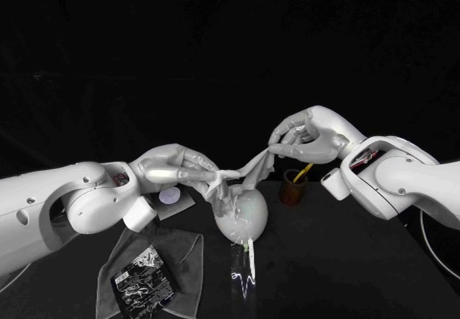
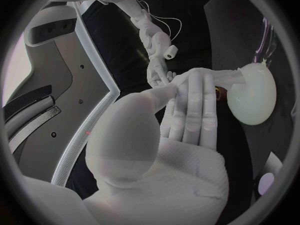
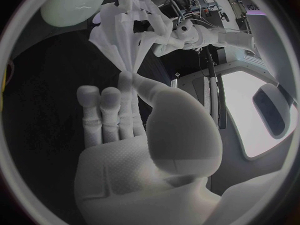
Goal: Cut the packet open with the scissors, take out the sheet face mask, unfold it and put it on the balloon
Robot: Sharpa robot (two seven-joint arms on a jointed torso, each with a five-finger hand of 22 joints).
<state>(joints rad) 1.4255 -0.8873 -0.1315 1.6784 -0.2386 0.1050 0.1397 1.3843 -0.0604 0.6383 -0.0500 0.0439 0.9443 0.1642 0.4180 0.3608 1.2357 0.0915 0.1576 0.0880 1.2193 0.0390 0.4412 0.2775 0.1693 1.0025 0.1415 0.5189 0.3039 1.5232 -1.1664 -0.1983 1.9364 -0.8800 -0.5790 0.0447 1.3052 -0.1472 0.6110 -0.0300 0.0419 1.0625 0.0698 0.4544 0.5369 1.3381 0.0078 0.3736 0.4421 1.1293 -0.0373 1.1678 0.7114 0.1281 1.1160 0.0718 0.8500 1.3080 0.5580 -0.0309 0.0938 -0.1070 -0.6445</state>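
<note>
A pale balloon [image 1: 242,214] stands upright at the table's middle. Above it the white sheet mask [image 1: 242,174] hangs crumpled, stretched between both hands. My left hand [image 1: 177,168] pinches its lower left part beside the balloon's top. My right hand [image 1: 305,138] pinches the upper end, higher and to the right. In the right wrist view the mask [image 3: 128,32] runs from my pinching fingers [image 3: 128,92] toward the balloon [image 3: 74,4]. The left wrist view has the balloon [image 2: 253,95] just beyond my closed fingers [image 2: 194,105]. The cut black packet [image 1: 143,278] lies on a grey cloth.
The grey cloth [image 1: 182,256] lies at the front left of the table. A brown cup [image 1: 293,188] with yellow-handled scissors [image 1: 300,174] stands behind the balloon on the right. A small dark square with a white disc [image 1: 171,197] sits under my left hand.
</note>
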